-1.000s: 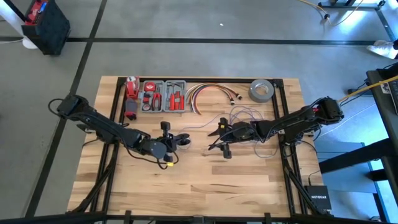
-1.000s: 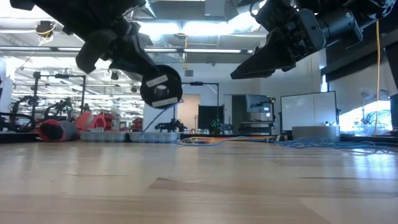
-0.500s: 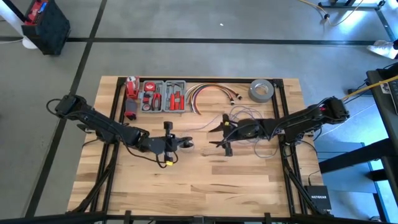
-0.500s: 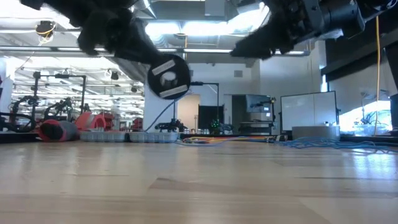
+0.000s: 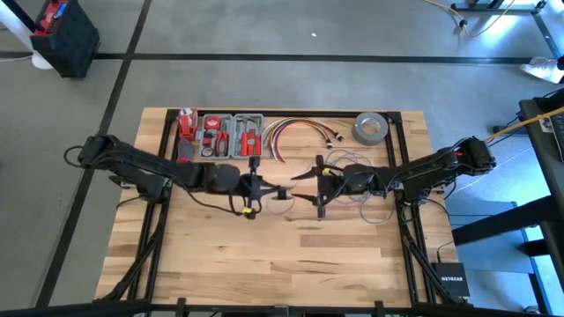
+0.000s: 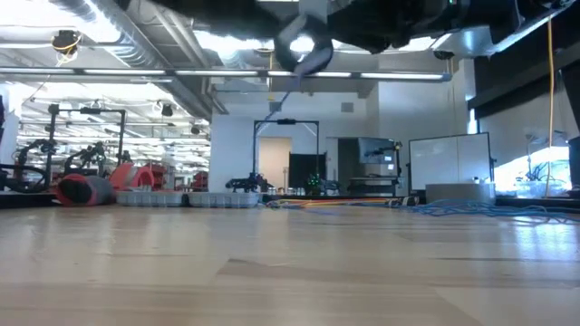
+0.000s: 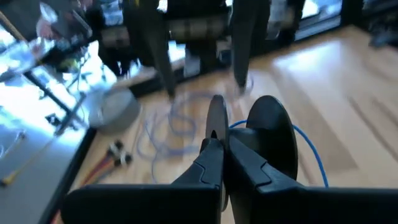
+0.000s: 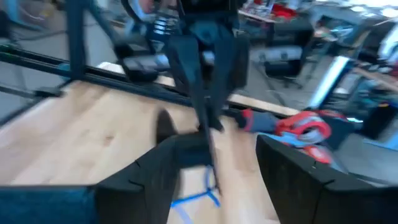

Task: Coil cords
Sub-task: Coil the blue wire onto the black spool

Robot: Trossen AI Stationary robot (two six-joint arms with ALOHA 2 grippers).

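The left pincer (image 5: 264, 187) has travelled toward mid-counter over the last second, from a spot nearer the front edge to just beside the right pincer (image 5: 307, 187), and the two now face each other almost tip to tip above the counter (image 5: 264, 255). Its fingers are pressed together on the disc (image 7: 272, 140), the round end of a black spool, which it carries clear of the wood; in the low view the disc has climbed from mid-height to the top of the picture. The right pincer is spread wide and holds nothing, and the left wrist view shows its two fingers straddling the space ahead of the disc. I judge this a hand-off or a two-handed winding about to begin, with no coil made yet. The blue wire (image 5: 352, 163) lies in loose loops on the counter near the right arm, a strand of it running to the disc. Counted: two arms, one blue wire with its black spool, one tape roll (image 5: 370, 129), one bundle of coloured cables (image 5: 295, 132), and one tool tray (image 5: 231, 135) at the back.
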